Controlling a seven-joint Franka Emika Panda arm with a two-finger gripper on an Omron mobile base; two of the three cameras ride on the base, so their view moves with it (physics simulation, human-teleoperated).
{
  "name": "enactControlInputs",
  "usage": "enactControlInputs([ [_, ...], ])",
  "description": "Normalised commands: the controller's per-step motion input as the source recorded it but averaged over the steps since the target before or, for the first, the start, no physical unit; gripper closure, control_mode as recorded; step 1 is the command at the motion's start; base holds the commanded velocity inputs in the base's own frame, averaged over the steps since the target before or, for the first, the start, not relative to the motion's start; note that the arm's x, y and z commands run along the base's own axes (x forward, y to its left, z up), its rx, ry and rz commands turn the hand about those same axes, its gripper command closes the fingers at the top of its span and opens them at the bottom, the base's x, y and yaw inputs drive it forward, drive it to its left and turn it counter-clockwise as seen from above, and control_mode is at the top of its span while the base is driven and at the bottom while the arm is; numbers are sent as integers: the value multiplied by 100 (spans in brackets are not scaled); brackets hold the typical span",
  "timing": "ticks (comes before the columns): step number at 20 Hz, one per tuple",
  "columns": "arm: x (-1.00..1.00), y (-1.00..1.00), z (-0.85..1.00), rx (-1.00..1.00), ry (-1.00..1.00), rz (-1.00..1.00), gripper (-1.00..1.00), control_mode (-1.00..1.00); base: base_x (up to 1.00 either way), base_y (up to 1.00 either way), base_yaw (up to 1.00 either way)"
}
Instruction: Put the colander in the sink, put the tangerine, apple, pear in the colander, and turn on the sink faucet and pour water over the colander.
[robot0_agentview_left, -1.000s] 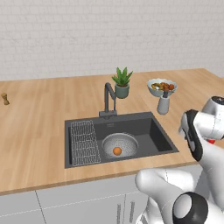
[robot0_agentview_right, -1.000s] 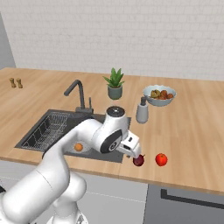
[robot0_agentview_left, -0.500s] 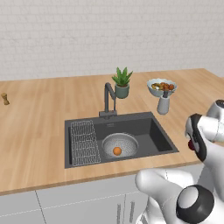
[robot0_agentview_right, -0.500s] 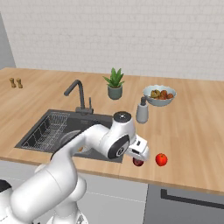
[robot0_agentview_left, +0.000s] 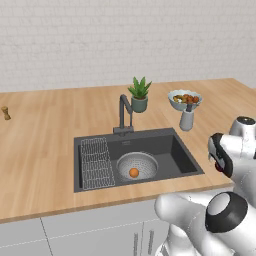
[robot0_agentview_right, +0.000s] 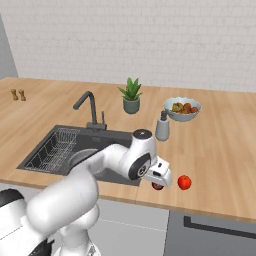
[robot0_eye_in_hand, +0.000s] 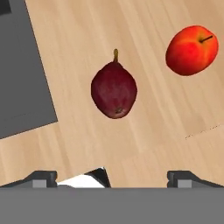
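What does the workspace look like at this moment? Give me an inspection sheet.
Surface: wooden counter with a dark sink set in it.
Job's things: colander in the sink, tangerine inside it; pear and apple lying apart on the counter beside the sink; faucet upright, no water seen.
Clutter: fruit bowl, plant, soap bottle, two small shakers, wire rack in the sink.
End effector: open, above the pear, holding nothing.
Cables: nothing seen.
Surroundings: white brick wall, grey cabinets below the counter.
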Motion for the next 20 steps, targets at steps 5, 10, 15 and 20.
enactControlInputs([
  [5, 29, -8, -25, 0, 10, 0, -100, -100, 0, 0, 0],
  [10, 13, -15, -15, 0, 6, 0, -100, -100, 0, 0, 0],
  [15, 8, -16, -14, 0, 5, 0, -100, -100, 0, 0, 0],
  [20, 7, -4, -19, 0, 3, 0, -100, -100, 0, 0, 0],
])
